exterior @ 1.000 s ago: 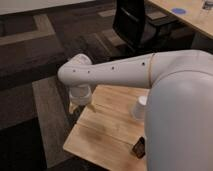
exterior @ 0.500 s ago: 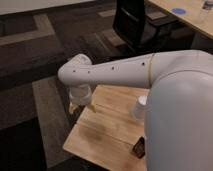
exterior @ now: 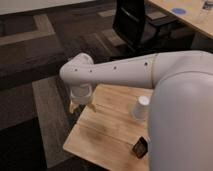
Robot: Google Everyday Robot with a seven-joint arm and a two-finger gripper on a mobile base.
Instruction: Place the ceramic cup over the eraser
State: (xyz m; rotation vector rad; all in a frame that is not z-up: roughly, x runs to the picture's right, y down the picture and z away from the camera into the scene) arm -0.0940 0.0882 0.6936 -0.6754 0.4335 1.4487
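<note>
The ceramic cup [exterior: 141,108] is white and tapered and stands upside down on the wooden table [exterior: 102,135], right of the middle, next to my white arm. The eraser [exterior: 140,147] is a small dark block with a tan edge near the table's front edge, below the cup and apart from it. My gripper [exterior: 81,106] hangs from the wrist over the table's far left corner, well to the left of the cup and the eraser. It holds nothing that I can see.
My white arm [exterior: 150,75] crosses the view and hides the table's right part. A black office chair [exterior: 135,22] stands behind, beside a long wooden desk [exterior: 185,12]. Dark carpet with grey strips surrounds the table.
</note>
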